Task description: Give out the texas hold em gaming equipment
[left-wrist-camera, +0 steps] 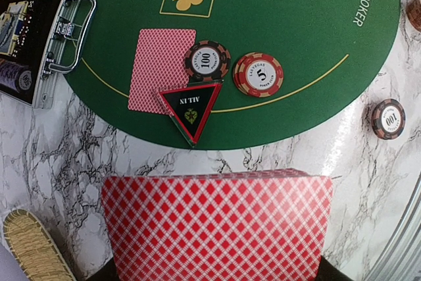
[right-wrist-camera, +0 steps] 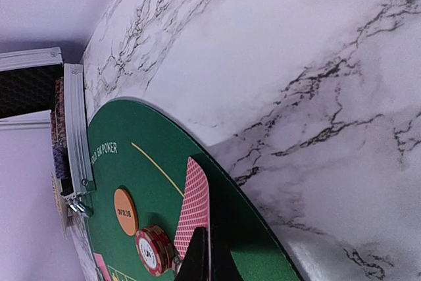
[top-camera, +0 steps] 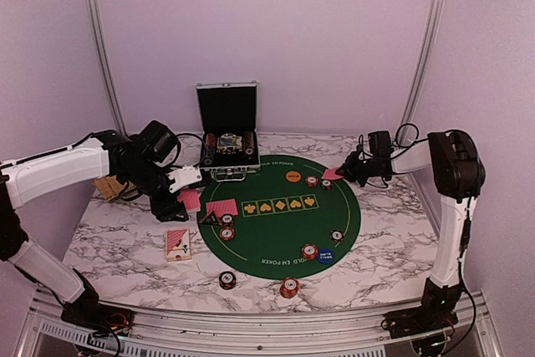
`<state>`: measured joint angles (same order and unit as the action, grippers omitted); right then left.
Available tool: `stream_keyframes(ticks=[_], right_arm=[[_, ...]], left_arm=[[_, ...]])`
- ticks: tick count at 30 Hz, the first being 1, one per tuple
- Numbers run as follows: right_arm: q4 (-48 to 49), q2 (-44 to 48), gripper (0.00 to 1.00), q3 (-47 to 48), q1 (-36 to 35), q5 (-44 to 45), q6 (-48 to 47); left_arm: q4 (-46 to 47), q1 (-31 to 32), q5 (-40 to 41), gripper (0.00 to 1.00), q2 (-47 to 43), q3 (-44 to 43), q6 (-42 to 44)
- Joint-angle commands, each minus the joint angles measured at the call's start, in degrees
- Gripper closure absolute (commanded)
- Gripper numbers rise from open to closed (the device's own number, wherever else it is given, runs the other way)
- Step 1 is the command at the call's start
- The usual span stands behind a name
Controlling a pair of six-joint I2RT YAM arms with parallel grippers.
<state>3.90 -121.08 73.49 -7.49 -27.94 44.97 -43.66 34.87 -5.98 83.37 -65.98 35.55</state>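
Case [top-camera: 226, 113] open, chip stacks [top-camera: 209, 141] in both end compartments

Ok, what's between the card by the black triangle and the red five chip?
A dark chip marked 100, between the card and the red chip, in the left wrist view.
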Motion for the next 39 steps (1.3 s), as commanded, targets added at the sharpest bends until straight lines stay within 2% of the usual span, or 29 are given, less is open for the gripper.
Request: stream_keyframes(ticks=[1, 7, 12, 15, 21, 23, 27, 32, 35, 39], right_arm=[[2.78, -2.46, 1.00, 3.75, 0.44, -0.88, 1.29], [3.32, -4.87, 1.00, 5.60, 0.37, -1.57, 1.63], [3.52, -5.92, 0.95, 6.84, 0.11, -1.98, 0.85], [-0.90, -5.40, 0.81, 8.27, -0.16, 0.07, -2.08], [-9.74, -1.10, 0.41, 7.72, -0.22, 7.98, -8.31], [-10.65, 1.25, 0.34, 6.42, -0.17, 10.09, -9.69], [-14.31, 4.37, 0.26, 5.61, -0.29, 14.66, -11.85], [-15.83, 10.98, 0.24, 3.11, -0.30, 18.55, -12.19], [-12.08, 16.42, 0.21, -0.72, -1.50, 13.16, -10.14], [-10.16, 20.53, 0.13, -2.17, -8.20, 4.48, -7.19]], left_arm=[[0.42, -0.10, -1.10, 1.00, -1.89, 0.41, -0.02], [0.49, -0.11, -1.40, 1.00, -1.78, 0.58, -0.20], [0.35, -0.07, -1.35, 1.00, -1.98, 0.57, -0.21], [0.27, -0.07, -1.40, 1.00, -2.14, 0.57, -0.22], [0.20, -0.11, -1.80, 1.00, -2.53, 0.76, -0.22], [0.17, -0.09, -1.94, 1.00, -2.56, 0.83, -0.15], [0.16, -0.12, -2.18, 1.00, -2.44, 0.76, -0.22], [0.20, -0.07, -2.43, 1.00, -2.21, 0.33, -0.32], [0.22, -0.10, -2.54, 1.00, -2.05, 0.24, -0.43], [0.08, -0.07, -3.51, 1.00, -2.06, -0.15, -1.01]])
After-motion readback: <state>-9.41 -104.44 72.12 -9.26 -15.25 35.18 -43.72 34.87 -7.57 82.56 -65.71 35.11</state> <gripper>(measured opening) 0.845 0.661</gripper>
